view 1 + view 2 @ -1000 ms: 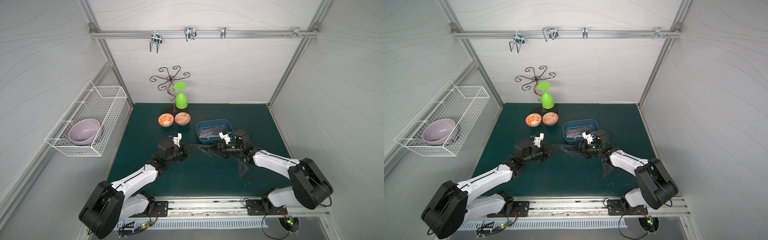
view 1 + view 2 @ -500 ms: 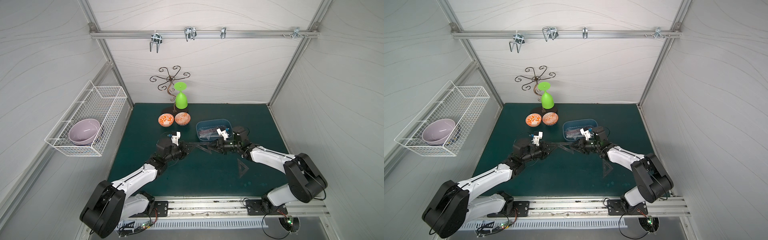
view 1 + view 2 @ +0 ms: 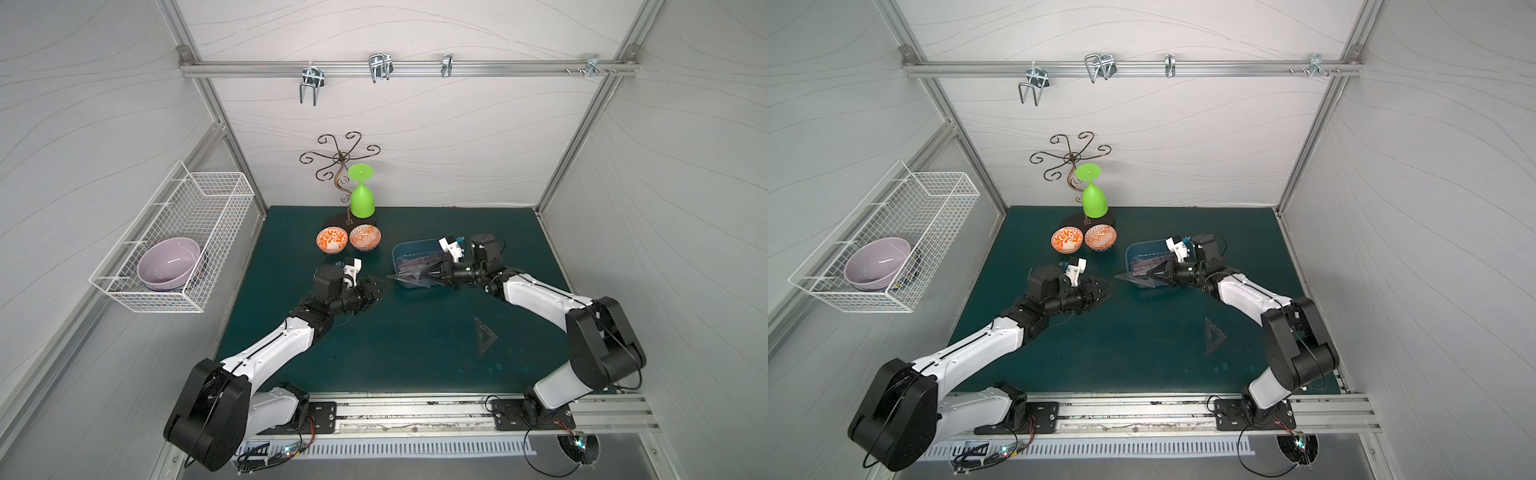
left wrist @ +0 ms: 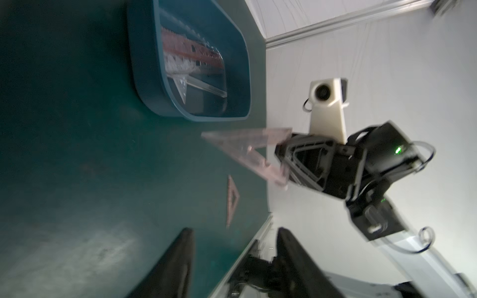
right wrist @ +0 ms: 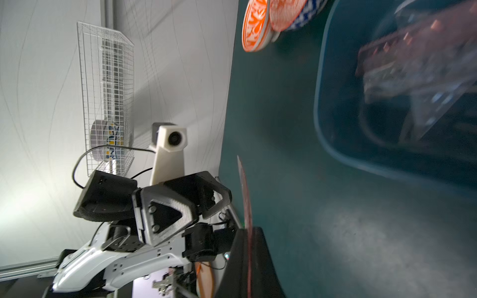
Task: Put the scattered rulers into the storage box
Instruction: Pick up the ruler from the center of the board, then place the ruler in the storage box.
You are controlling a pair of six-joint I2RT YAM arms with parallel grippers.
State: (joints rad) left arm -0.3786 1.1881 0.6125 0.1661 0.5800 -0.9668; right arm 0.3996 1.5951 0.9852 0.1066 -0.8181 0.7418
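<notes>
Triangle ruler (image 4: 245, 136) in right tool (image 3: 444, 277), seemingly by box (image 3: 400, 252); orange bowls (image 3: 332, 240) near.

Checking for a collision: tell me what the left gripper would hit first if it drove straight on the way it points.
Probably the clear triangle ruler clamped in the right gripper, hanging just ahead of the open left gripper; depth is uncertain.

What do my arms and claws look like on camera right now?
White shells on left arm and right arm, black joints. Black left claw and right claw with hollow triangular fingers, white camera mounts, looping cable, green light at right wrist.
</notes>
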